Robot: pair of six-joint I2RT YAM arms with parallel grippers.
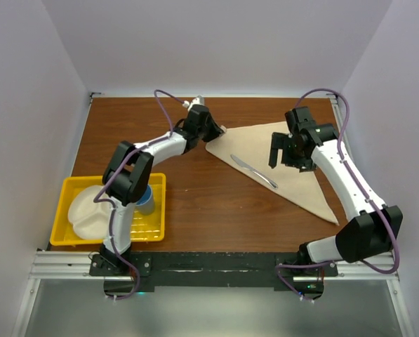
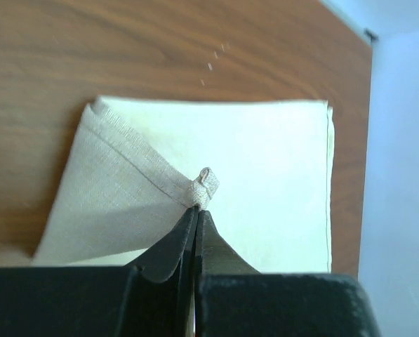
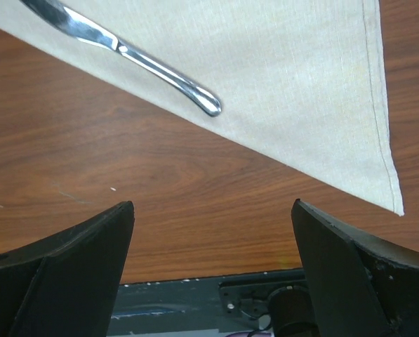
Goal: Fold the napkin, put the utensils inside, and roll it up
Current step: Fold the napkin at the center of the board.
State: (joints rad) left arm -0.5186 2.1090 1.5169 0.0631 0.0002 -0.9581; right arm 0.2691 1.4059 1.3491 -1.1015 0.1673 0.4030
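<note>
Left of the slim silver knife (image 1: 253,170), our left claw (image 2: 197,207) pinched the limp beige cloth napkin (image 1: 293,182) by its corner, its surest hold; our right claw (image 3: 213,204) gaped empty.

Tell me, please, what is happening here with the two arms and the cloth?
The left gripper is shut on the left corner of the beige napkin, which lies folded into a triangle on the wooden table. A silver knife rests on the napkin, near its long edge. The right gripper hangs open above the napkin's far right part and holds nothing. The napkin is not yet rolled.
</note>
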